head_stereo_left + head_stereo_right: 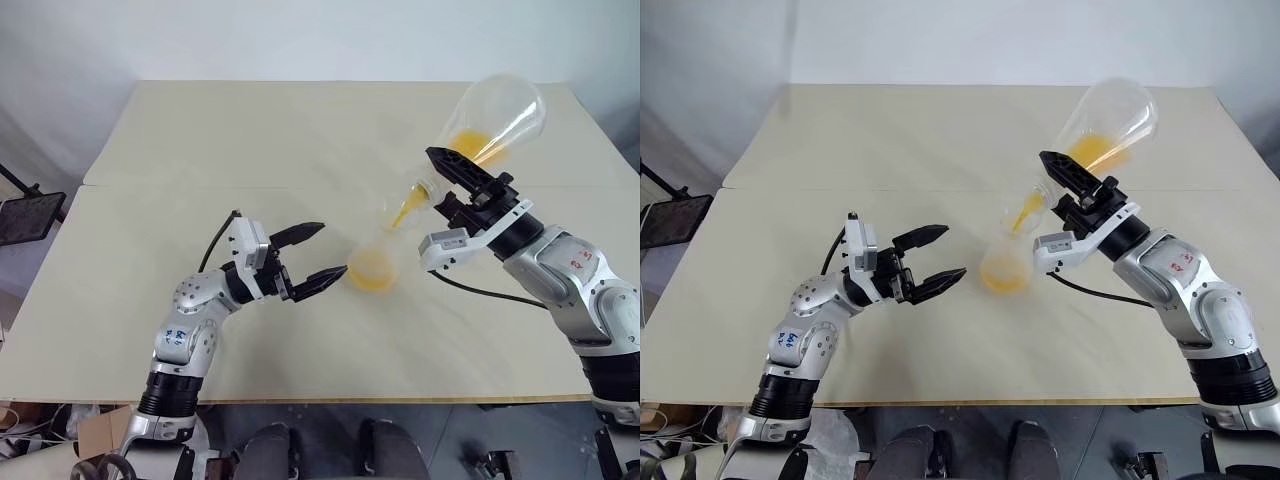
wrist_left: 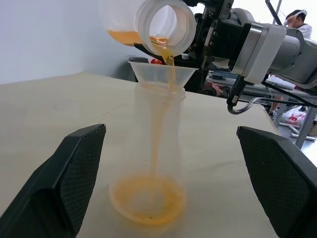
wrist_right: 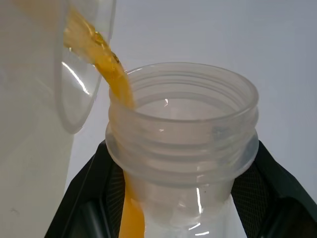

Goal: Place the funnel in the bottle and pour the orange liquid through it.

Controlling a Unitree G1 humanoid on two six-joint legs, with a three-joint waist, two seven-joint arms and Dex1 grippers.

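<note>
The small clear bottle (image 1: 372,262) stands upright mid-table with the clear funnel (image 2: 162,74) seated in its neck. Orange liquid (image 2: 148,198) pools in the bottle's base, and a thin stream of it falls through the funnel. My right gripper (image 1: 440,180) is shut on the neck of a large clear flask (image 1: 495,120), tilted mouth-down over the funnel, with orange liquid left inside. The flask's threaded neck (image 3: 183,129) sits between the black fingers (image 3: 104,193). My left gripper (image 1: 330,250) is open just left of the bottle, holding nothing.
The pale table (image 1: 250,140) has a seam across its middle and a front edge near me. A black object (image 1: 30,215) sits off the table's left side. A cable (image 1: 490,292) loops under my right wrist. A person (image 2: 297,17) sits in the far background.
</note>
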